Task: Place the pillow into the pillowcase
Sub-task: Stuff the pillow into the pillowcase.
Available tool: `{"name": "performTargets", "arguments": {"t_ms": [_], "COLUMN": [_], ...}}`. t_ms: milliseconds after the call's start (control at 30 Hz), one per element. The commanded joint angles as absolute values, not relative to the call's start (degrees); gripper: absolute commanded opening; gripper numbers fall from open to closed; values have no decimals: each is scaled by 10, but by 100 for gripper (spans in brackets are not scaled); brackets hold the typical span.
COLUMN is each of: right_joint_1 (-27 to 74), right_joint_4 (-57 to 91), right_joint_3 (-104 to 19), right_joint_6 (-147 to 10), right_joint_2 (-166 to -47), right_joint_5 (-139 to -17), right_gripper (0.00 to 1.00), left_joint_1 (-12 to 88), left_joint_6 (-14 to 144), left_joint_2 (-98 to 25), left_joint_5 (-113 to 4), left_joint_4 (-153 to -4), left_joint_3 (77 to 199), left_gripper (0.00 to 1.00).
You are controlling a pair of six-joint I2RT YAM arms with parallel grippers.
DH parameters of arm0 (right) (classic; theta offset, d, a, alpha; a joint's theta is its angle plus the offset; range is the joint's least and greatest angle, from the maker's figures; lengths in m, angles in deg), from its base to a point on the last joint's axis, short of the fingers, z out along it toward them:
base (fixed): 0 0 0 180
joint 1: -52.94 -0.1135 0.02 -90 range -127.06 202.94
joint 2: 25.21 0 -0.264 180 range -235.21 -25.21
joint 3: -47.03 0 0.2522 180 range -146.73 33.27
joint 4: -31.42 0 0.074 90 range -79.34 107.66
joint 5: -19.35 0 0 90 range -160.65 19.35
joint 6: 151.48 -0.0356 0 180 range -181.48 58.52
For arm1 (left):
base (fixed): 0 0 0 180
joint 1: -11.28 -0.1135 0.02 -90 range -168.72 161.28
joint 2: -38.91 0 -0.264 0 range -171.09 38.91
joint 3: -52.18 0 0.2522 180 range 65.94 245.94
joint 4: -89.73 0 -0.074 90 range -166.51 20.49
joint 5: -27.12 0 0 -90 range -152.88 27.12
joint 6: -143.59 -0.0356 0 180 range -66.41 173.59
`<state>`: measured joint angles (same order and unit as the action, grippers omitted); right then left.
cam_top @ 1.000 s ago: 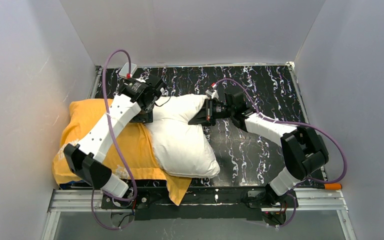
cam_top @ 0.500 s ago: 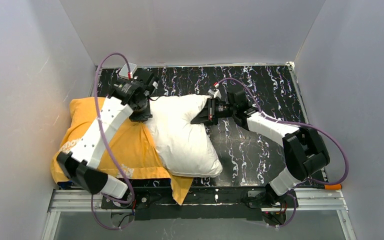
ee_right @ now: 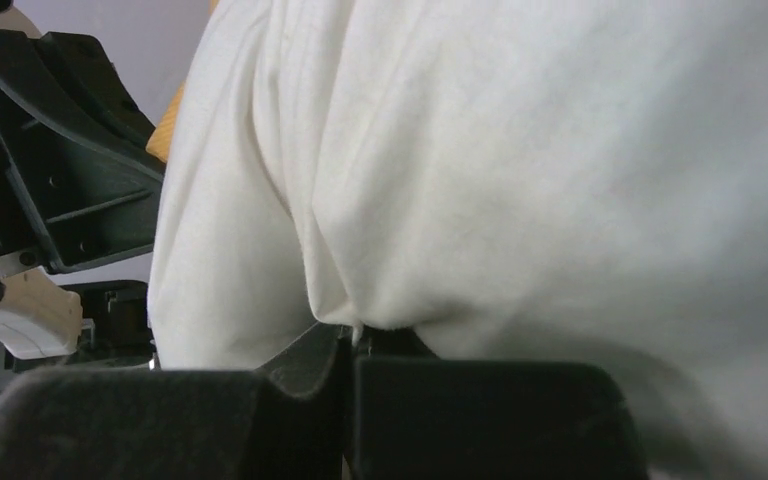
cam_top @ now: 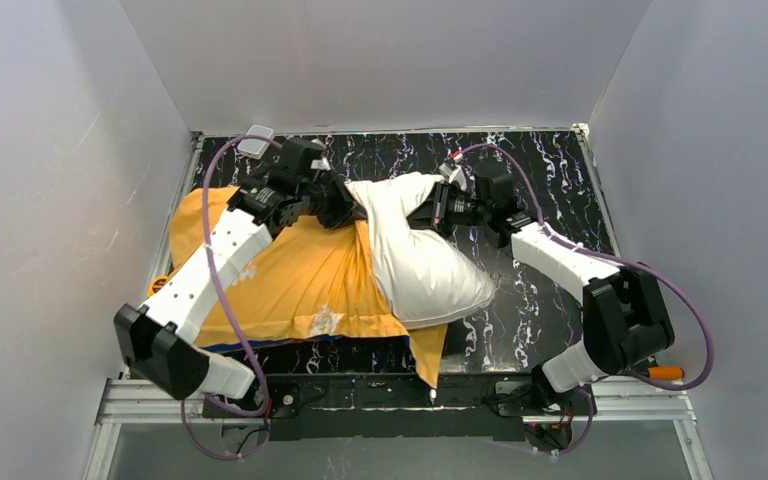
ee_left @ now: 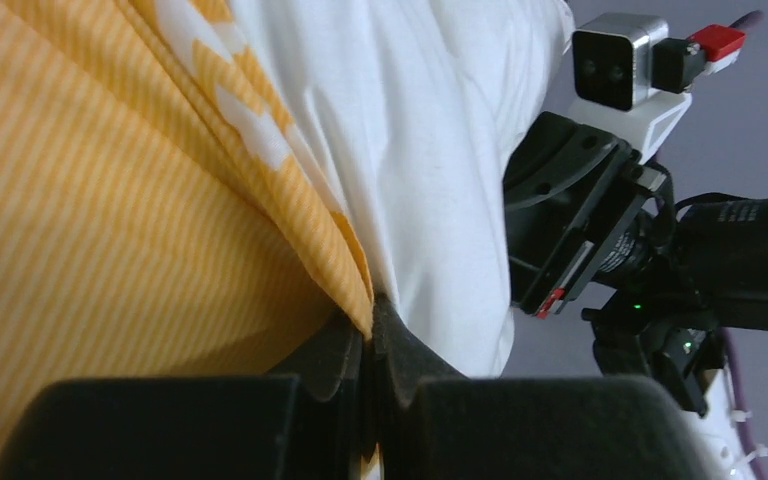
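The white pillow (cam_top: 422,262) lies across the middle of the table, its left part inside the pillowcase (cam_top: 295,275), which shows its orange-yellow side with a thin blue strip along the near edge. My left gripper (cam_top: 348,212) is shut on the pillowcase's orange hem (ee_left: 345,262) at the far side of the opening, right against the pillow (ee_left: 430,150). My right gripper (cam_top: 430,213) is shut on a fold of the pillow (ee_right: 520,180) at its far edge, facing the left gripper at close range. An orange flap (cam_top: 428,352) hangs over the table's near edge.
The black marbled table (cam_top: 550,170) is walled in by grey panels on the left, back and right. A metal rail (cam_top: 410,400) runs along the near edge by the arm bases. An orange-handled tool (cam_top: 665,372) lies at the near right corner.
My left gripper went from open to shut on the pillowcase hem and pulled it right, over the pillow. The right gripper drew the pillow's far edge back and right; the whole bundle shifted right.
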<state>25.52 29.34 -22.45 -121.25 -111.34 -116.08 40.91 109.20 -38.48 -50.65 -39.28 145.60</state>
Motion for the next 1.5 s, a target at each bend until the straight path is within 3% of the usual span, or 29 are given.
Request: {"name": "performTargets", "arguments": {"t_ms": [0,400,600,733,1100,1133,1233,1333,1367,1467], "right_joint_1": [218,219,267,308,325,323,311,308,309,309], "right_joint_4": [402,386,228,210,8,-27,-147,-199,-224,-283], "right_joint_3": [-245,-258,-326,-322,-437,-460,-537,-552,-552,-542], "right_joint_6": [-1260,-1249,-1152,-1148,-1036,-1015,-920,-888,-875,-842], "right_joint_2": [-1071,-1105,-1112,-1095,-1122,-1135,-1152,-1124,-1110,-1072], "right_joint_5": [-1219,-1201,-1179,-1176,-1125,-1124,-1095,-1058,-1046,-1011], "right_gripper": [1,1,1,1,1,8,47,68,75,83], "left_joint_1": [488,622,657,657,672,672,671,665,660,633], "left_joint_6": [1182,1255,1209,1191,1158,1150,1119,1096,1092,1095], "left_joint_2": [-447,-676,-618,-556,-535,-531,-514,-477,-461,-407], "left_joint_5": [-323,-291,-353,-411,-431,-442,-536,-652,-667,-689], "left_joint_4": [-628,-657,-565,-549,-517,-502,-385,-305,-292,-265], "left_joint_3": [1567,1893,1825,1759,1772,1769,1779,1754,1739,1686], "left_gripper": [0,0,0,0,0,0,0,0,5,57]}}
